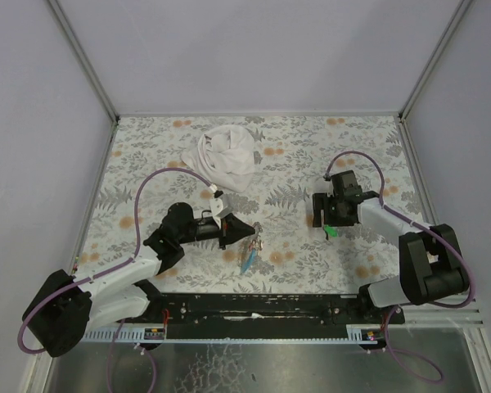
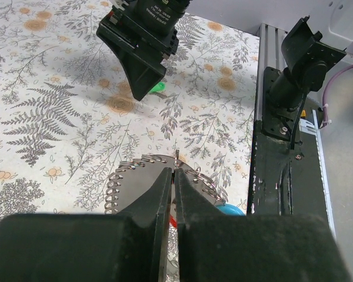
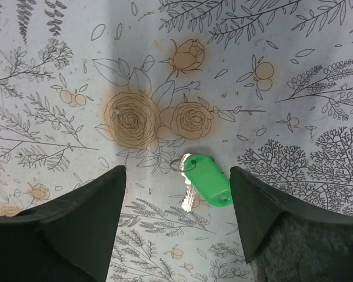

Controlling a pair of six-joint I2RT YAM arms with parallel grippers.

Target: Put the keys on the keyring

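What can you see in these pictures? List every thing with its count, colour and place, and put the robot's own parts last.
green key: one, green plastic head with a silver blade, flat on the table between the right gripper's fingers.
keyring: one, grey strap with a thin metal ring and a light-blue piece, hanging from the left gripper's tips.
red bit: one, red, mostly hidden under the left gripper, so unclear what it is.
white cloth: one, white, crumpled, far side of the table.
table: one, grey leaf and orange flower pattern.
rail: one, black, along the near edge.
left gripper: one, black, closed, holding the keyring.
right gripper: one, black, open, above the green key.
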